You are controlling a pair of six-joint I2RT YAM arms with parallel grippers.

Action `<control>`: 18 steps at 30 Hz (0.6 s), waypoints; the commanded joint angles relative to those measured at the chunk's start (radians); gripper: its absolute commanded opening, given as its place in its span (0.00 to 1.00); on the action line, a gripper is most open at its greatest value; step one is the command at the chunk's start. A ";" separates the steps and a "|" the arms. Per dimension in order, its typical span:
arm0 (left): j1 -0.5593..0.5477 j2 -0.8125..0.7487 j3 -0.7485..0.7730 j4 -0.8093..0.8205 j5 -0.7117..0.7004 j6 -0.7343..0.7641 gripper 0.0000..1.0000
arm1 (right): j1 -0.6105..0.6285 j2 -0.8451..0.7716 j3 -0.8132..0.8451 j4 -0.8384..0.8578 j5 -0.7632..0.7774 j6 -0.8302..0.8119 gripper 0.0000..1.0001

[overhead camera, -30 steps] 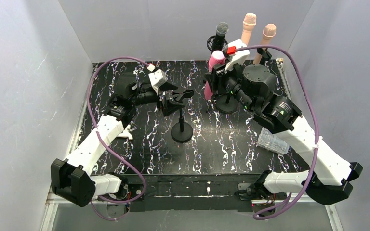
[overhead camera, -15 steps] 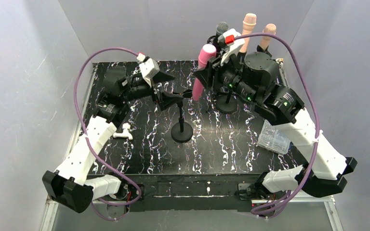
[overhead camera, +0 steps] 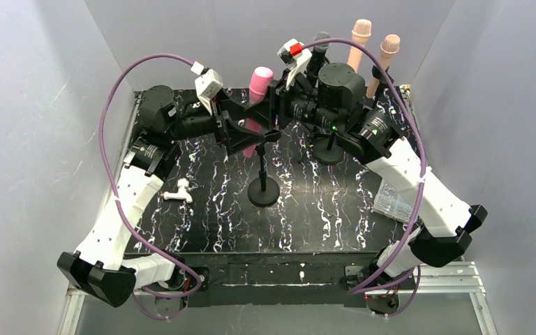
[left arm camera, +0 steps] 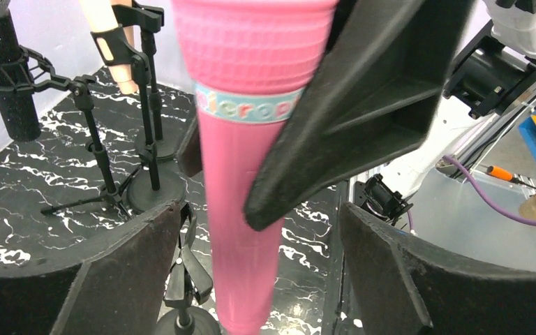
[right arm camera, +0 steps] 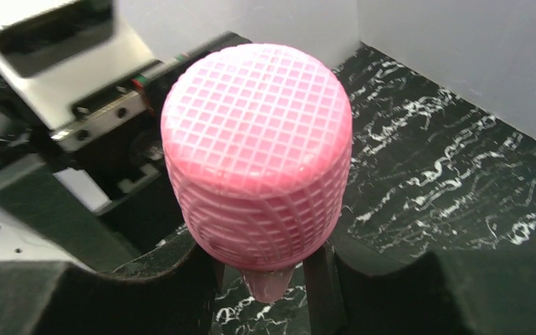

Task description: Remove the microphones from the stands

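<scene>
Our right gripper [overhead camera: 272, 112] is clamped on the pink plastic microphone with the waffle-patterned head [overhead camera: 259, 82]. Its fingers pinch the tapered body just under the head, so the weight hangs below the grip and the microphone sits close to upright. The microphone is up in the air over the middle of the black white-veined worktop [overhead camera: 321, 216], towards the far edge. Its tail is just beside the clip [overhead camera: 271, 135] of the black round-based stand [overhead camera: 263, 190]; we cannot tell whether tail and clip touch. Our left gripper [overhead camera: 243, 134] is spread wide and grips nothing. Its fingers [left arm camera: 129, 269] flank the pink body with a gap on each side, placed, we judge, to brace the stand or take the microphone. We reckon the lift is nearly done.
</scene>
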 commanded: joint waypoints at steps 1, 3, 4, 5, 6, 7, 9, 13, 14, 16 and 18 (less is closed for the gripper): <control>0.008 -0.010 0.012 0.001 0.021 -0.031 0.78 | -0.003 -0.032 0.037 0.141 -0.098 0.049 0.21; 0.008 -0.014 0.005 0.013 0.026 -0.036 0.72 | -0.002 -0.040 0.030 0.152 -0.104 0.054 0.21; 0.009 -0.016 0.005 0.012 0.030 -0.037 0.68 | -0.002 -0.045 0.026 0.159 -0.104 0.057 0.21; 0.009 -0.018 0.002 0.013 0.035 -0.039 0.67 | -0.002 -0.048 0.023 0.163 -0.103 0.056 0.21; 0.009 -0.019 0.002 0.014 0.037 -0.043 0.64 | -0.003 -0.052 0.021 0.165 -0.100 0.055 0.21; 0.009 -0.022 0.000 0.017 0.039 -0.046 0.59 | -0.002 -0.055 0.020 0.167 -0.099 0.055 0.21; 0.011 -0.029 -0.006 0.025 0.037 -0.056 0.47 | -0.003 -0.057 0.018 0.169 -0.099 0.053 0.22; 0.011 -0.033 -0.011 0.042 0.005 -0.067 0.00 | -0.003 -0.061 0.000 0.177 -0.071 0.050 0.25; 0.011 -0.033 -0.009 0.038 -0.012 -0.064 0.00 | -0.002 -0.062 -0.008 0.176 -0.052 0.051 0.34; 0.010 -0.035 -0.004 -0.007 -0.073 -0.064 0.00 | -0.003 -0.068 -0.029 0.178 -0.003 0.050 0.67; 0.011 -0.032 0.015 -0.065 -0.170 -0.048 0.00 | -0.003 -0.079 -0.062 0.180 0.045 0.049 0.92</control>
